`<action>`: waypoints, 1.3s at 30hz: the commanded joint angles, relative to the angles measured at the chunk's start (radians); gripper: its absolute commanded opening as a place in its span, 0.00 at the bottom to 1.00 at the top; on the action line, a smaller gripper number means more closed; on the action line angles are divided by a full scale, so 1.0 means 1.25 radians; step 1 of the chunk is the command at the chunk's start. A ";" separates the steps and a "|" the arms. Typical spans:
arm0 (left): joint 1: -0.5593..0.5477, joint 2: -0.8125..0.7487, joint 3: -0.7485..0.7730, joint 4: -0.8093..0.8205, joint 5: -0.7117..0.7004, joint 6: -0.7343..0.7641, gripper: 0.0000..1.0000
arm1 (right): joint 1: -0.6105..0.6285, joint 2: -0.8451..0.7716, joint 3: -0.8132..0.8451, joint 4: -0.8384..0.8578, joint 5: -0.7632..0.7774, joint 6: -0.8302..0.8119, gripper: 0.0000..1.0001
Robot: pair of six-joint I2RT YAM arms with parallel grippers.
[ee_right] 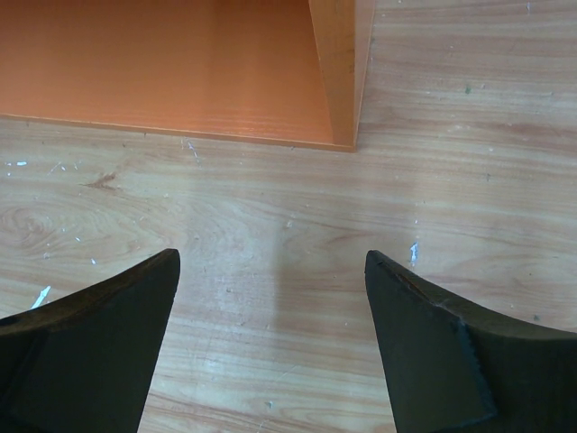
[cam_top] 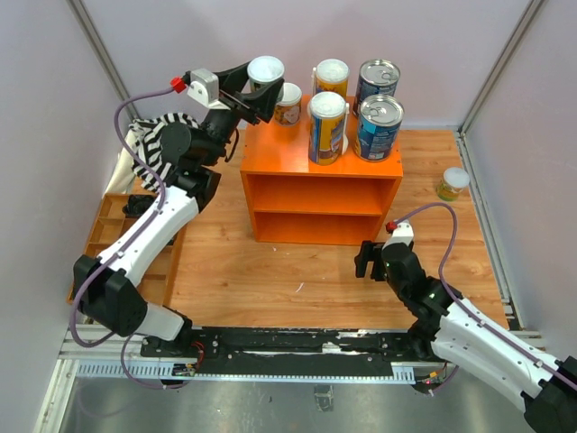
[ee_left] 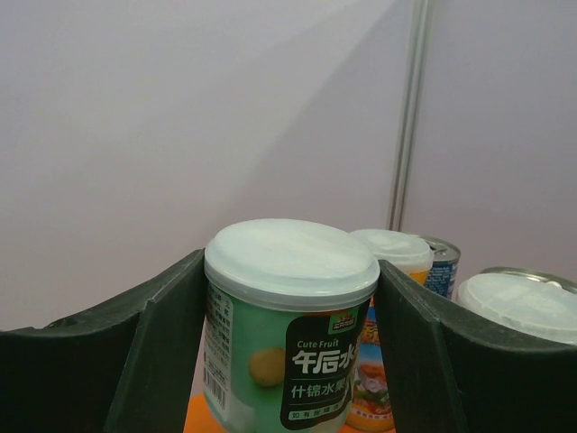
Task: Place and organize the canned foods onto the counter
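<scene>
The orange counter (cam_top: 320, 171) stands mid-table. On its top are two tall yellow-and-blue cans (cam_top: 326, 126) (cam_top: 331, 79), two wide blue cans (cam_top: 379, 126) (cam_top: 377, 84) and a small can (cam_top: 288, 104). My left gripper (cam_top: 255, 90) is shut on a green-labelled can with a white lid (cam_top: 266, 70) at the counter's back left corner. In the left wrist view that can (ee_left: 288, 352) sits between both fingers (ee_left: 167, 343). My right gripper (cam_top: 368, 259) is open and empty over the wood near the counter's front right corner (ee_right: 343, 81). A small yellow-green can (cam_top: 453, 183) stands on the table at the right.
A brown compartment tray (cam_top: 108, 234) lies at the left edge, with a black-and-white striped cloth (cam_top: 158, 140) behind it. Grey walls close in the back and both sides. A metal rail (cam_top: 297, 347) runs along the near edge.
</scene>
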 commanded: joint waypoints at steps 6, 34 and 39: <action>0.040 0.069 0.074 0.192 0.120 -0.104 0.04 | 0.002 0.018 0.037 0.051 0.010 -0.027 0.84; 0.078 0.227 0.162 0.224 0.204 -0.179 0.05 | -0.011 0.062 0.044 0.072 0.002 -0.048 0.84; 0.079 0.233 0.158 0.228 0.208 -0.184 0.05 | -0.015 0.066 0.045 0.073 -0.004 -0.050 0.84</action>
